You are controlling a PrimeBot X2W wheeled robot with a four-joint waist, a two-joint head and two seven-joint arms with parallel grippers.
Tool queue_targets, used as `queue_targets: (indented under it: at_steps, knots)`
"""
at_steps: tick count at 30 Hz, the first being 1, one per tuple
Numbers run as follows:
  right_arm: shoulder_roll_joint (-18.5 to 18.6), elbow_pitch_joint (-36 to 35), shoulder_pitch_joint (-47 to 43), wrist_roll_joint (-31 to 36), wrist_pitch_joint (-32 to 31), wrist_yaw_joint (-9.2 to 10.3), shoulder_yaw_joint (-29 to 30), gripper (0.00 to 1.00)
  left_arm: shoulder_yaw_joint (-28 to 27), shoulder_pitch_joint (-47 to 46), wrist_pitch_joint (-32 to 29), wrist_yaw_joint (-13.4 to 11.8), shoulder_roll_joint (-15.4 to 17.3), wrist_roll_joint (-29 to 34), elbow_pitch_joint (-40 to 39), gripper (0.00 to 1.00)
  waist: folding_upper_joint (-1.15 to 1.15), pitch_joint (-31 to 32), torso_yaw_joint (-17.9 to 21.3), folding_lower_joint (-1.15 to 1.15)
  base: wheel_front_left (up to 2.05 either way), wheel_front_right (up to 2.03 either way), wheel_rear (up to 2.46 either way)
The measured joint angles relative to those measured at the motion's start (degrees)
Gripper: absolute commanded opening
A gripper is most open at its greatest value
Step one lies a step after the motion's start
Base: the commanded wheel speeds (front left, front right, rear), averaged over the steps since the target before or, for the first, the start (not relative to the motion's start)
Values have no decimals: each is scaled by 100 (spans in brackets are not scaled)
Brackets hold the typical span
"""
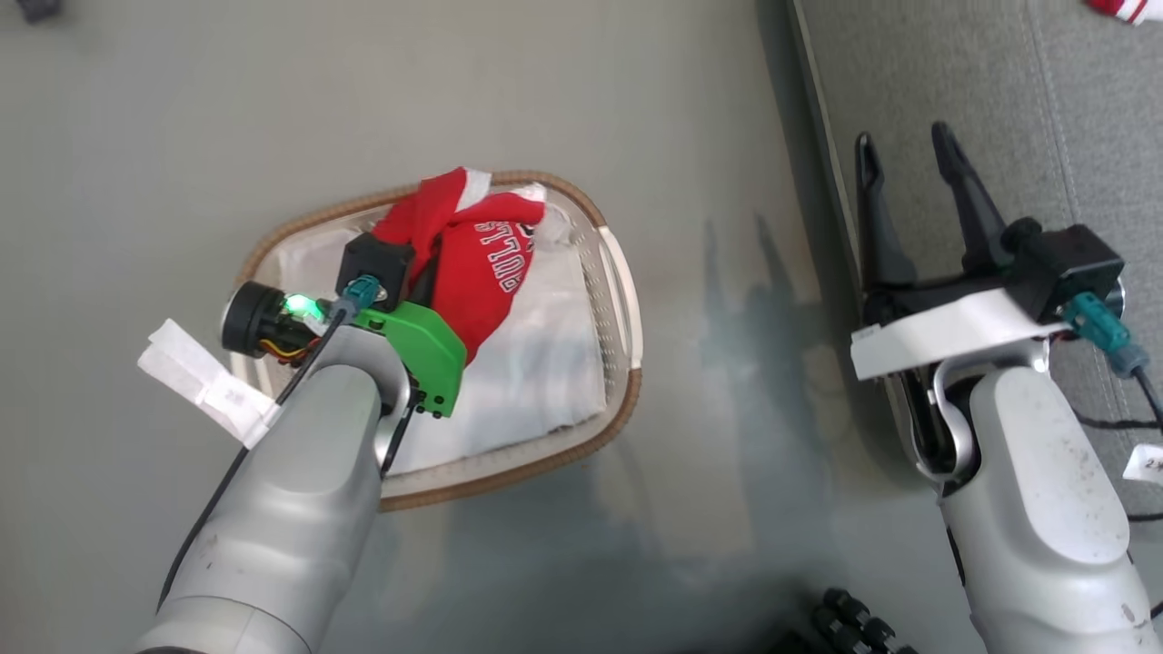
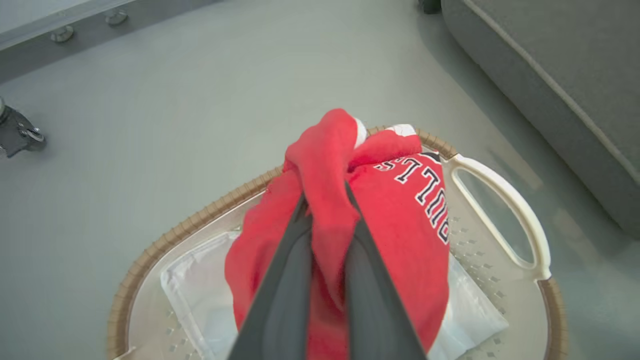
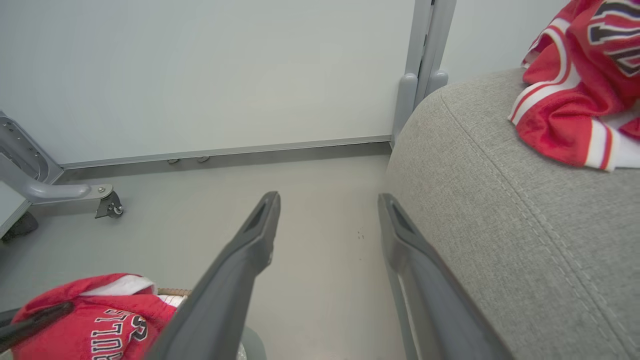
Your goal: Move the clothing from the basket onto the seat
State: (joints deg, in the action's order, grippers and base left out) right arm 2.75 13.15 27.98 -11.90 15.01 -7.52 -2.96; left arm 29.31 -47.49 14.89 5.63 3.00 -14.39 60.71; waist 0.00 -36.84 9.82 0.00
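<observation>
A red garment (image 2: 400, 225) with black "BULLS" lettering is bunched up in the oval white basket (image 2: 200, 215) with a brown rim. My left gripper (image 2: 327, 197) is shut on a raised fold of it. In the head view the left wrist (image 1: 400, 336) hangs over the basket (image 1: 618, 300) and hides the fingers; the garment (image 1: 482, 263) shows past it. My right gripper (image 1: 909, 154) stands open with nothing between its fingers, at the edge of the grey seat (image 1: 999, 91). A second red garment (image 3: 575, 100) with white trim lies on the seat (image 3: 500, 225).
A white liner sheet (image 1: 545, 372) covers the basket's bottom. The basket stands on smooth grey floor, left of the seat. A grey frame leg with a caster (image 3: 107, 205) stands by the far wall. A dark ribbed object (image 1: 854, 622) lies at the bottom edge.
</observation>
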Motion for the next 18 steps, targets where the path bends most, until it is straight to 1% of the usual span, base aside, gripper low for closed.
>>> queue_targets:
  at_steps: [10,18]
  knots:
    - [0,463,-663,191,0,0,52,100,488,226,4,132,-7,-369,-806,0,0,1100,-305,0,0,0,0]
    - [0,731,-1246,242,0,0,32,100,978,255,-359,151,-10,-1055,-1430,0,0,2165,-486,-1,0,0,0]
